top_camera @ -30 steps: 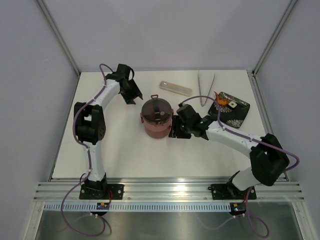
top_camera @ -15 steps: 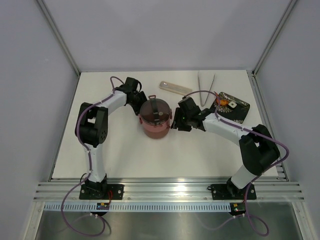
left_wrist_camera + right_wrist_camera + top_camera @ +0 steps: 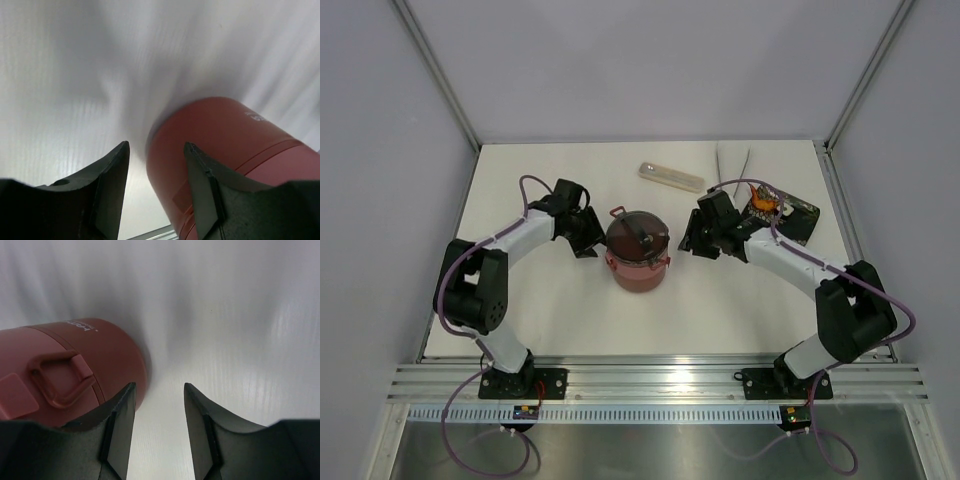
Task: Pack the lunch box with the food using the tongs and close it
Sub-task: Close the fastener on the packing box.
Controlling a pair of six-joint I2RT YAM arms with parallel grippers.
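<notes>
Top external view: a white worktop [image 3: 570, 310] is seen carrying a stacked round maroon lunch box [image 3: 637, 250], capped by its grey lid, at the middle. The box is flanked closely by the left fingers [image 3: 111, 190] and the right fingers [image 3: 200, 425]. Both pairs are held apart, with nothing clamped. Towards the far right lies a black patterned rectangular tray [image 3: 800, 216]. A long pale beige cutlery case [image 3: 670, 176] and slim silver metal tongs [image 3: 720, 162] lie beyond. Small orange-red food pieces [image 3: 765, 203] are seen on the tray.
</notes>
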